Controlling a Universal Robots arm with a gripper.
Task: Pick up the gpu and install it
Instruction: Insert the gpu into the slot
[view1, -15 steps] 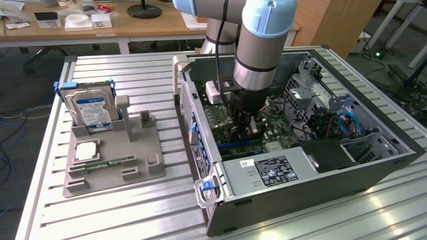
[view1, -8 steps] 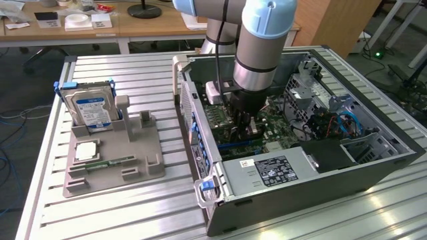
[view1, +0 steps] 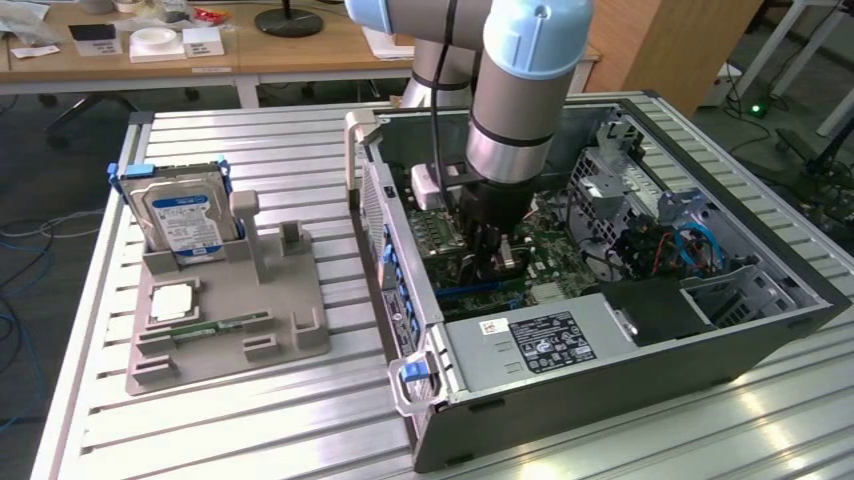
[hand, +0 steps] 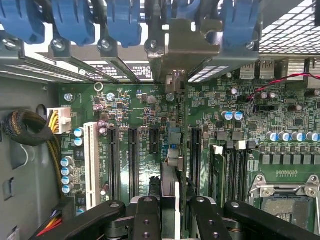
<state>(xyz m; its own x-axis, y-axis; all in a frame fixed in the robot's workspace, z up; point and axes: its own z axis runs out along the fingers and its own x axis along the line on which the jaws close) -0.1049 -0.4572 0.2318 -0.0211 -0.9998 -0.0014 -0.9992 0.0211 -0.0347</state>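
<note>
Jaws: clamped on the gpu (hand: 172, 187), card pinched from both flat sides, deep inside the computer case (view1: 747, 330).
Gpu: held upright and edge-on above the green motherboard (hand: 130, 105), running along the line of the black expansion slots (hand: 133, 160); pale metal end bracket (hand: 192, 47) up against the rear wall of the case, among the blue clips (hand: 75, 20); whether seated in a slot, cannot tell.
Arm (view1: 514, 90): reaching straight down from above into the case.
Computer case: lying on its side on the slatted metal tabletop (view1: 267, 150), open side facing up.
Inside the case: motherboard on the floor; silver power supply (view1: 534, 340) with a printed label at the near end; grey drive cage (view1: 734, 290); blue cables (view1: 694, 245); black sleeved cable bundle (hand: 27, 130) ending at a white plug (hand: 57, 120).
On the motherboard: one white slot (hand: 91, 165) beside the black ones, memory slots (hand: 232, 170), processor socket (hand: 282, 192) with a metal frame.
Grey tray (view1: 287, 320): flat on the tabletop at the exterior view's left, just beside the case, well apart from the jaws.
Inside the tray: hard drive (view1: 187, 220) with a blue label standing upright at the far end; pale square part (view1: 174, 300) lying flat nearer the front; small green memory stick (view1: 214, 327) lying in a groove just beside that square part.
</note>
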